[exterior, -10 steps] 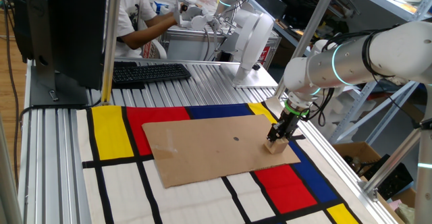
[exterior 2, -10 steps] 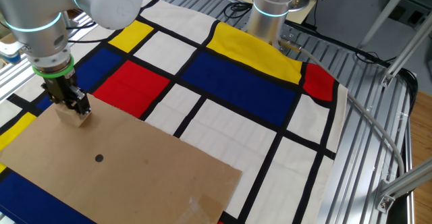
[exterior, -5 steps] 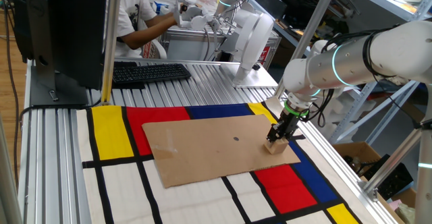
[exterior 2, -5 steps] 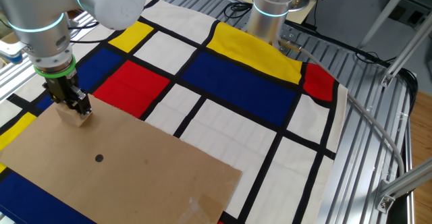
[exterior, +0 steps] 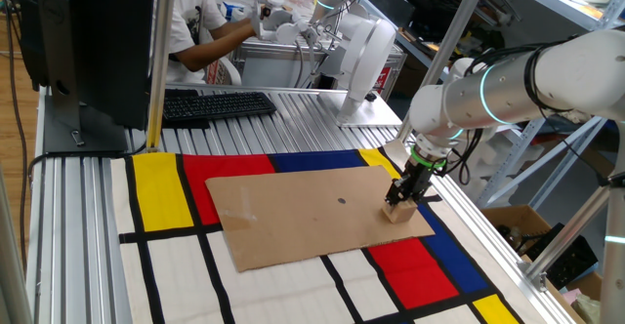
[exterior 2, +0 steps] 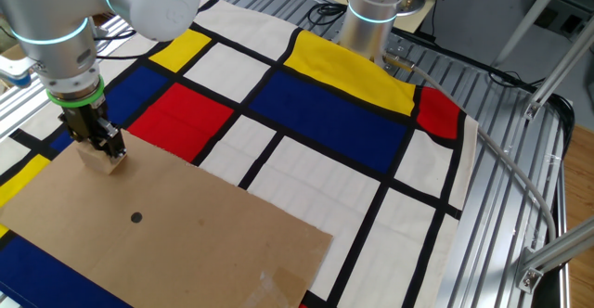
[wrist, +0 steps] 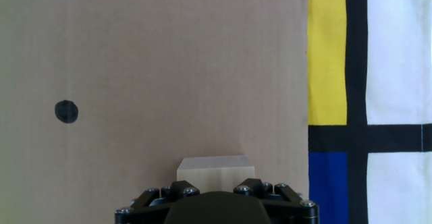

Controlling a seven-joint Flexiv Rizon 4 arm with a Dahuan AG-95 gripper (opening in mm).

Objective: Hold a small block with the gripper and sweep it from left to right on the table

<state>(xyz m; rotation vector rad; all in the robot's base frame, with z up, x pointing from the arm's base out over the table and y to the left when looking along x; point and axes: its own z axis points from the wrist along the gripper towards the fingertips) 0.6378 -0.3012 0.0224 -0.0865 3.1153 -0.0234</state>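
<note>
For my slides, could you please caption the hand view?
Fingers shut on the small block, resting on the cardboard sheet beside a black dot.

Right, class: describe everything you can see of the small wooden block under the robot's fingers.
The small block is a plain, light tan wooden cube with smooth faces. It sits upright on the brown cardboard sheet, near the sheet's edge beside the coloured mat. The black gripper comes down on it from above, shut on its top part. Nothing else touches it.

Two fixed cameras face the cardboard sheet (exterior: 317, 212) from opposite sides, above; the hand camera looks straight down, close.
</note>
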